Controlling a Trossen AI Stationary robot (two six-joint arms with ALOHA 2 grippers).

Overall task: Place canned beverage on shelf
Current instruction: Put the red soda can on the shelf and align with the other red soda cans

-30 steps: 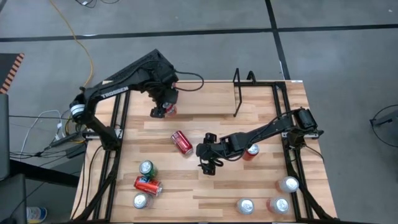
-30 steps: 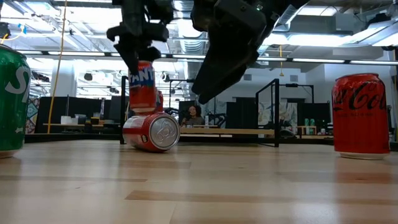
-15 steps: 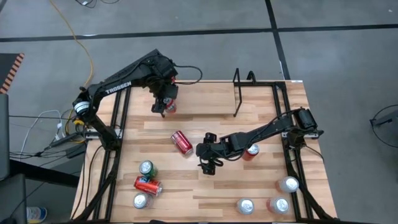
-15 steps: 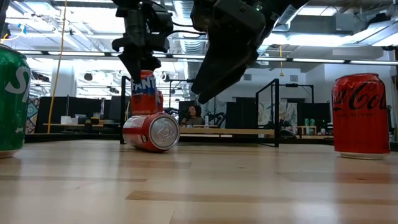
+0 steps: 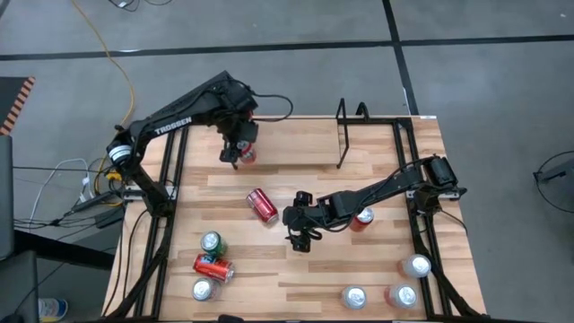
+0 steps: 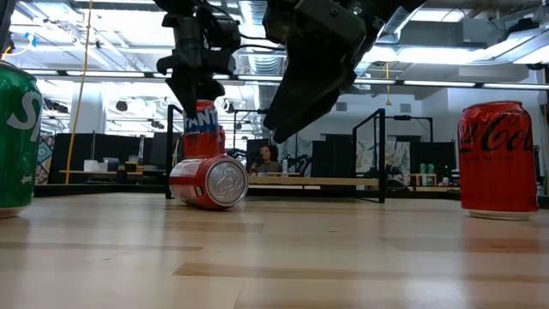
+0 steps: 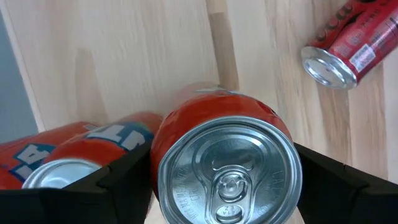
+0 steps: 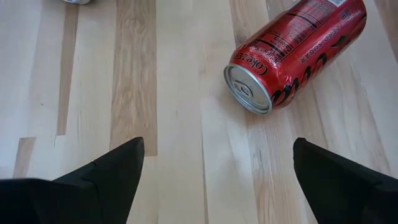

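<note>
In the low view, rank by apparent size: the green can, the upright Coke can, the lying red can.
1. Green can, though cropped and nearest the camera.
2. Upright Coke can.
3. Lying red can, farther back.
Nearness, not true size, likely drives this.

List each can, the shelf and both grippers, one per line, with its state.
Orange can: upright, gripped, lifted.
Left gripper: shut on it.
Right gripper: open, empty, mid-table.
Red cola can: on its side.
Orange can near the front left: on its side.
Shelf: upright, orange cans on it.
</note>
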